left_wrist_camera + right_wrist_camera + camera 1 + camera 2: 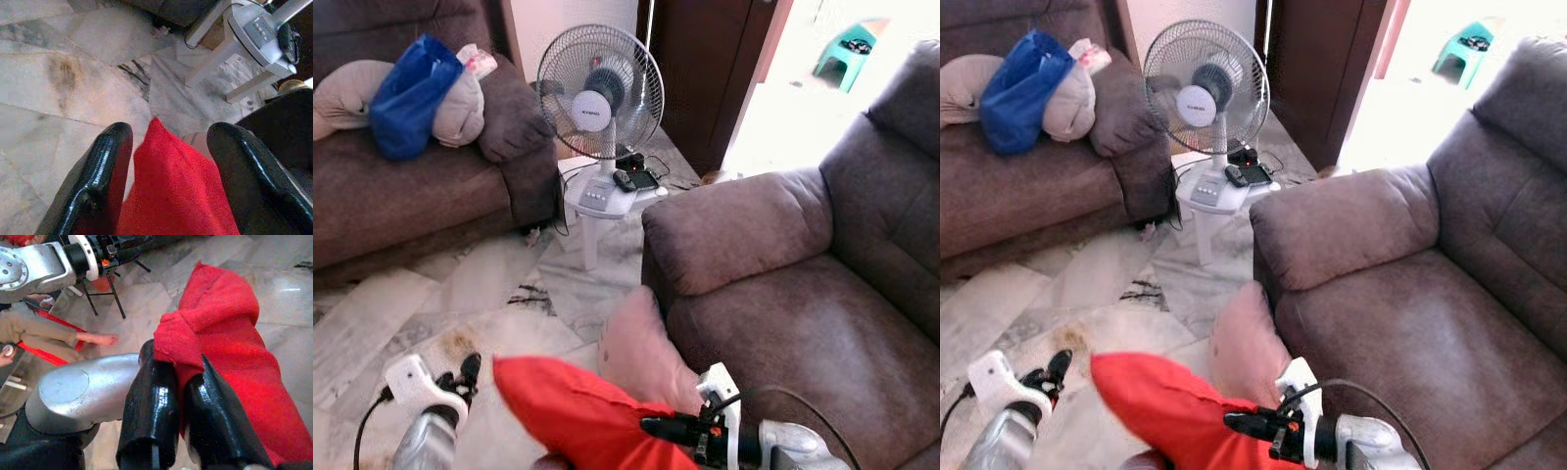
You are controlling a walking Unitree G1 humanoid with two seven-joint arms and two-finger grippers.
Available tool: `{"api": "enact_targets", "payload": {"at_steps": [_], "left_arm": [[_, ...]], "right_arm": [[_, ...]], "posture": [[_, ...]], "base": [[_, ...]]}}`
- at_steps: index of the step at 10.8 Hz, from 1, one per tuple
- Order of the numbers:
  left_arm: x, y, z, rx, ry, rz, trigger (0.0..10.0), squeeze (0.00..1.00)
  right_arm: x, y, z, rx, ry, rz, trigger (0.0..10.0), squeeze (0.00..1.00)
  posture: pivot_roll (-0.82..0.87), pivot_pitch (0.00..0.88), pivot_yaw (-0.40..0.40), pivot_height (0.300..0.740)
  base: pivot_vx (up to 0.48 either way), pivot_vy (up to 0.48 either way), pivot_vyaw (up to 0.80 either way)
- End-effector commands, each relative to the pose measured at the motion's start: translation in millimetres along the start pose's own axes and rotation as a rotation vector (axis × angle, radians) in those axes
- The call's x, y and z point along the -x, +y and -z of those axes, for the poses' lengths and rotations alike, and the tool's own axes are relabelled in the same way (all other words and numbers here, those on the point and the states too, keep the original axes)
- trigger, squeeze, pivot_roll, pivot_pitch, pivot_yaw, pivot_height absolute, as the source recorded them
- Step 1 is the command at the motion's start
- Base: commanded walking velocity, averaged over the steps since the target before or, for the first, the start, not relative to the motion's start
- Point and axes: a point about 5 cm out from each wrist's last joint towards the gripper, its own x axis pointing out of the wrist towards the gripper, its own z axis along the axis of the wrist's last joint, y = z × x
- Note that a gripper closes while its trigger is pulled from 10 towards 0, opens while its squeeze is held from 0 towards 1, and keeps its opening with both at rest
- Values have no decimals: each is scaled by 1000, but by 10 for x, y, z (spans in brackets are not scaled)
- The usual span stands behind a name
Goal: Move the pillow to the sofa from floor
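Only my right gripper holds the red pillow [573, 411], which hangs low in front of me above the marble floor [460, 304], just beside the near sofa [803, 294]. My right gripper [178, 382] is pinched on a bunched corner of the red cloth, both black fingers [151, 406] pressed into the fabric. My left gripper [168, 142] stands spread, with the pillow's pointed end lying beyond its two fingers [105, 166]; the cloth touches neither of them. From my head I see my left arm [426, 431] at the pillow's left and my right arm [773, 441] at its right, close to the sofa's seat.

Behind the red pillow a pink cushion [636, 348] leans against the front of the sofa's armrest. Farther off a fan [600, 93] stands on a small white table [602, 201], with some dark gadgets beside its base. Across the room, on a second sofa [421, 186], lie a beige cushion [352, 93] and a blue bag [411, 93] resting on it. My right wrist camera also catches a person's bare foot [100, 339] on the floor, beside a black stand.
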Motion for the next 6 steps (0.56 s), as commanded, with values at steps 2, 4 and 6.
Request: {"api": "enact_targets", "payload": {"at_steps": [2, 4, 6], "left_arm": [[70, 152, 194, 42, 63, -71, 10000, 267], [85, 297, 225, 98, 68, -137, 10000, 1000], [56, 318, 225, 117, 83, -130, 10000, 1000]], "right_arm": [[-17, -2, -84, 50, -25, -22, 10000, 0], [-19, -17, -72, 53, -19, -25, 10000, 0], [-5, -26, -70, 59, -16, -25, 10000, 0]], "posture": [[130, 56, -55, 740], [129, 60, -61, 740], [111, 66, -68, 740]], "base": [[0, 0, 0], [0, 0, 0], [0, 0, 0]]}}
